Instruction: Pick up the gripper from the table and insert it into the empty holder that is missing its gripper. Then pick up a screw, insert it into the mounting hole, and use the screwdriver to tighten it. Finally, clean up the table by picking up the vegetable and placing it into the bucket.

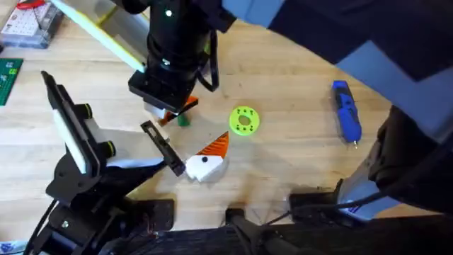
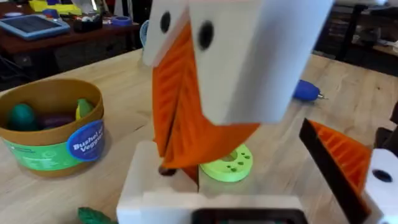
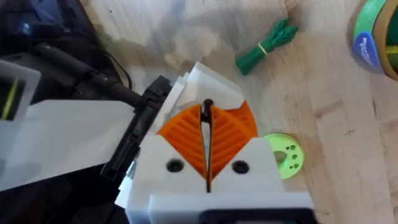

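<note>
Table (image 1: 297, 163): light wooden planks, on which all items below are laid out

Gripper (image 1: 209, 159): orange ribbed finger on a white block, found at lower centre of the overhead frame, mounted on the left arm; it is placed just beside the tip of a black holder finger (image 1: 161, 147)

Vegetable (image 1: 178, 119): tiny green leafy bundle with a yellow band, seen on the table left of centre, partly covered by the left gripper (image 1: 168, 108)

Left gripper, jaws: orange pads are wide apart; the vegetable is not caught between them

Right gripper (image 3: 207, 109): jaws clenched pad to pad, with a dark screw held between the tips

Lime-green disc (image 1: 245, 120): set near the vegetable, to its right

Screwdriver (image 1: 347, 112): blue, laid at the right of the overhead frame, well apart from the rest

Bucket (image 2: 50, 134): toy vegetables are held inside
</note>
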{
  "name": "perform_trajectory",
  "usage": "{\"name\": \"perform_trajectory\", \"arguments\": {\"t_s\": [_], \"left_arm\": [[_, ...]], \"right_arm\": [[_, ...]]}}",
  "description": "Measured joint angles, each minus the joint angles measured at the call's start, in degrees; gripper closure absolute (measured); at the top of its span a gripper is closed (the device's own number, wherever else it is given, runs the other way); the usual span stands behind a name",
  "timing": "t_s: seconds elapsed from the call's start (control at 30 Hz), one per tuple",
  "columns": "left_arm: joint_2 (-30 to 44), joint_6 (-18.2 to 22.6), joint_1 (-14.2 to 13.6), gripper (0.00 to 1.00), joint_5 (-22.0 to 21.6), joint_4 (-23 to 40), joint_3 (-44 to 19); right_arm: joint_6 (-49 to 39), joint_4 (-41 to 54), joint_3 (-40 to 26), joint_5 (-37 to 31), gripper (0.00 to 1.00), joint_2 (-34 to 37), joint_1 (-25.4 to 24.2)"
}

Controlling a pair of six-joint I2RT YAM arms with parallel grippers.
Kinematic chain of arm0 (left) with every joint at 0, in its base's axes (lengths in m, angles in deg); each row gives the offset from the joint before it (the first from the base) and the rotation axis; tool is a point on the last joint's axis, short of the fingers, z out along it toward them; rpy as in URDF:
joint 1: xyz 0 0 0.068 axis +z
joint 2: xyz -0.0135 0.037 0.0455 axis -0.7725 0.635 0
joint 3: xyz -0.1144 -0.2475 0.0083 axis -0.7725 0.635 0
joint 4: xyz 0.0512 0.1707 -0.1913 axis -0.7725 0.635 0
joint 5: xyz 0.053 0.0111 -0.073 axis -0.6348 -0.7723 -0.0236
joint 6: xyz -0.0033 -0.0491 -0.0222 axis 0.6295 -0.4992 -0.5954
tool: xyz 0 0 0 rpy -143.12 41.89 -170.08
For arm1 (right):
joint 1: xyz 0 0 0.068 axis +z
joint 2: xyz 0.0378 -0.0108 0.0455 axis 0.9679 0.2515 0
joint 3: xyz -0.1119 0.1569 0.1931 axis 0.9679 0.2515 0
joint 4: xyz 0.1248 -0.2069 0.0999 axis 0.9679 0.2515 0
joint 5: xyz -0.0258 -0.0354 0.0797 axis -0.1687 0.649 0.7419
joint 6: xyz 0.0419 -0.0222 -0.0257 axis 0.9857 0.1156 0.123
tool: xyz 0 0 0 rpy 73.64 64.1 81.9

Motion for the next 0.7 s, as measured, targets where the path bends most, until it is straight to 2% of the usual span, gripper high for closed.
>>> {"name": "perform_trajectory", "arguments": {"t_s": [0.67, 0.7], "left_arm": [[0.0, -0.2, 0.0, 0.009, 0.0, 0.04, 0.0], [0.0, -0.21, 0.0, 0.009, 0.0, 0.04, 0.0]], "right_arm": [[0.0, -0.21, 0.0, 0.0, 0.994, 1.15, 0.0], [-0.03, -0.2, 0.0, 0.0, 0.941, 1.15, 0.0]]}}
